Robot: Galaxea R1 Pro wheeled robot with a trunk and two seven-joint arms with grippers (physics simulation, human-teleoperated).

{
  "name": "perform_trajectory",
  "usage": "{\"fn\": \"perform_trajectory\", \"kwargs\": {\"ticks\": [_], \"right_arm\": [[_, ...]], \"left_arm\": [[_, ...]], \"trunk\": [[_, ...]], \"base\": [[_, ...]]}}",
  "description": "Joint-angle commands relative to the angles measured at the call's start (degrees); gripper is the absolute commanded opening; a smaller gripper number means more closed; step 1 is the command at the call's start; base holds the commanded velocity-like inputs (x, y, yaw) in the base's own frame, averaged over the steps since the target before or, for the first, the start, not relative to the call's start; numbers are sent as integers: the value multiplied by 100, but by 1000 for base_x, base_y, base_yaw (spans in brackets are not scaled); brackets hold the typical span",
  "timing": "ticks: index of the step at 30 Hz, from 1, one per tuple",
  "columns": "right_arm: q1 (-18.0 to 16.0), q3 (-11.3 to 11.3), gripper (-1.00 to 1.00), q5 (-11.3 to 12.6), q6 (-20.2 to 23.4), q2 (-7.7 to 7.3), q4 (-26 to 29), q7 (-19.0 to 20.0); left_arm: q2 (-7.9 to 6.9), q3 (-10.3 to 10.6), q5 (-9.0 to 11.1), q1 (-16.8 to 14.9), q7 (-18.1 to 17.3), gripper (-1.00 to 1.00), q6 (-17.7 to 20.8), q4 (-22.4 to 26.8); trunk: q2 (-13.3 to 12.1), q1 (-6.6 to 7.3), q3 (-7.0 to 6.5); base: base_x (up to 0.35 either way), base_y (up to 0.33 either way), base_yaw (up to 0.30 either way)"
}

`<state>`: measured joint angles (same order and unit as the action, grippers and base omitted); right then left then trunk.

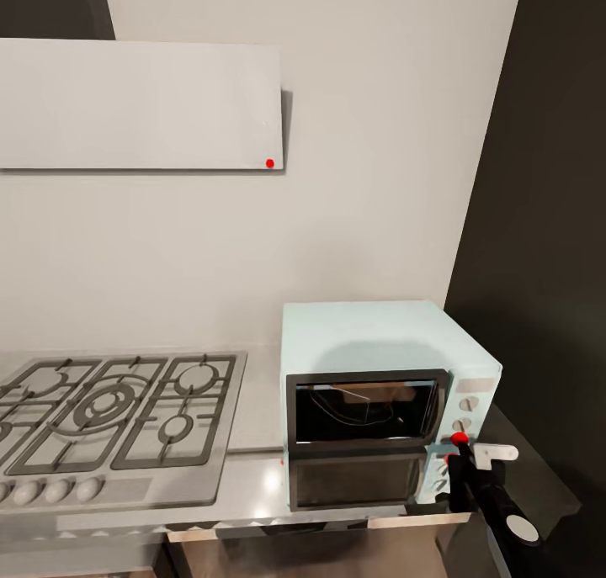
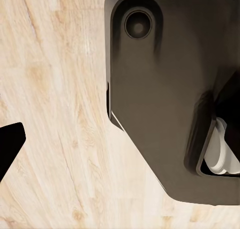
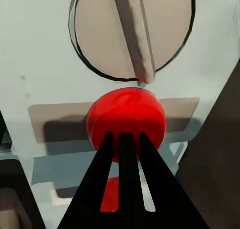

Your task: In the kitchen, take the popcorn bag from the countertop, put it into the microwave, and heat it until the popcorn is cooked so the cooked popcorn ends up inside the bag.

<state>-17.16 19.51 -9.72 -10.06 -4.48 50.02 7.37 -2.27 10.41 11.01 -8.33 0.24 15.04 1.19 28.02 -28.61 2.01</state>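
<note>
The right gripper [image 3: 125, 139] is seen with jaws clenched nearly together, tips touching the red button [image 3: 126, 121] at the microwave's [image 1: 370, 342] four o'clock, on the worktop [image 1: 252, 477]. The left jaws' state cannot be told.

steel gas hob [image 1: 109, 422] | white wall panel [image 1: 139, 107] | wooden floor [image 2: 50, 114]
</note>
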Motion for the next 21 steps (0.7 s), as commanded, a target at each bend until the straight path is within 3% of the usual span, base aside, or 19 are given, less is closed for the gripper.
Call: {"fn": "perform_trajectory", "kwargs": {"ticks": [1, 21], "right_arm": [[-7, 26, -100, -56, -22, 6, -1, 36], [-7, 26, -100, -56, -22, 7, -1, 36]], "left_arm": [[-2, 49, 59, -2, 3, 100, 35, 13], [-2, 49, 59, -2, 3, 100, 34, 13]], "trunk": [[11, -3, 12], [11, -3, 12]], "base": [[0, 0, 0], [38, 0, 0]]}}
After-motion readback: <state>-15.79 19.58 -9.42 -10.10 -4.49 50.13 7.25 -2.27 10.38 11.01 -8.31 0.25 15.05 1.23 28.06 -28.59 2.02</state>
